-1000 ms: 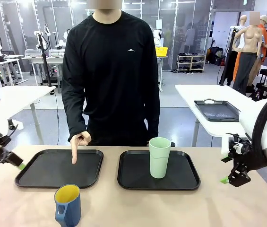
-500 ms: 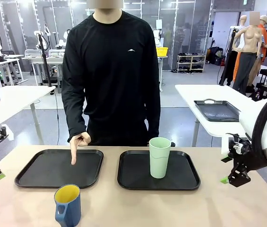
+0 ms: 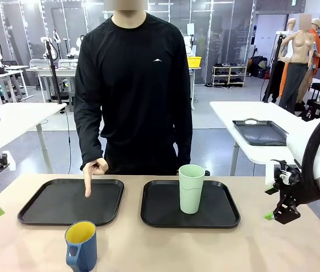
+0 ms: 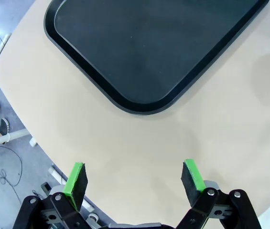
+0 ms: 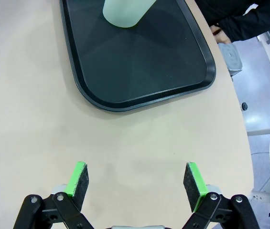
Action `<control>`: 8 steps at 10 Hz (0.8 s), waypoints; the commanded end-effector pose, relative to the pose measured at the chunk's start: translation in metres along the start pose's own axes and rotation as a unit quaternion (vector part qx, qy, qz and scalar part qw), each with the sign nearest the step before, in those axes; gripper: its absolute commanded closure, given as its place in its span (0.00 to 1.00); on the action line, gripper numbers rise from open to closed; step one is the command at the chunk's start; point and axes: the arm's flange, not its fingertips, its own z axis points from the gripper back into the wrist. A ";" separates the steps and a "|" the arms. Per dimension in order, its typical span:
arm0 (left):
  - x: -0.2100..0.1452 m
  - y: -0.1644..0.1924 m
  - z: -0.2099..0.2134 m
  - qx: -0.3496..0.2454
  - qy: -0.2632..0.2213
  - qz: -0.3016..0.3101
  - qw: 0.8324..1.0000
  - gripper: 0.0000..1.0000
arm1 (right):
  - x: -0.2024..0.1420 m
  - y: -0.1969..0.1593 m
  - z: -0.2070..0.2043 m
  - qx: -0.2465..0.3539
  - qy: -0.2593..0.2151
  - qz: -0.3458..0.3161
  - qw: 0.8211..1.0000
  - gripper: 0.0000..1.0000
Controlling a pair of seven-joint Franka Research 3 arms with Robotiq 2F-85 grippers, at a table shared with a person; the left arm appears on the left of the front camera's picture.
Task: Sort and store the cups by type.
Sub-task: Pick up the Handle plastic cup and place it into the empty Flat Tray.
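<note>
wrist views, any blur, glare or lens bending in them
Left wrist view: sharp, evenly lit, the left tray rim slightly bowed by the wide lens. Right wrist view: also sharp, faint streaked reflections on the right tray, tumbler cut off by the top edge.

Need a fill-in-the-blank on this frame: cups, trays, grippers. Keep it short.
The mint-green tumbler stands on the ___ tray.
The blue mug sits on the bare ___, on no tray.
The person's hand points down at the ___ tray.
The left gripper and right gripper both have jaws ___.
Missing: right; table; left; open.
</note>
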 end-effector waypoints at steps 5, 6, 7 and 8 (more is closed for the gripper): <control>-0.027 -0.009 -0.020 -0.019 -0.032 -0.033 0.999 0.00 | 0.000 0.000 -0.002 -0.006 0.002 -0.003 1.000 0.00; -0.040 -0.014 -0.027 -0.025 -0.014 -0.045 0.999 0.00 | 0.000 0.000 -0.002 -0.006 0.002 -0.003 1.000 0.00; -0.052 -0.020 -0.033 -0.027 -0.003 -0.055 0.998 0.00 | 0.000 0.000 -0.002 -0.006 0.002 -0.003 1.000 0.00; -0.063 -0.028 -0.038 -0.027 0.005 -0.074 0.997 0.00 | 0.000 0.000 -0.002 -0.006 0.002 -0.003 1.000 0.00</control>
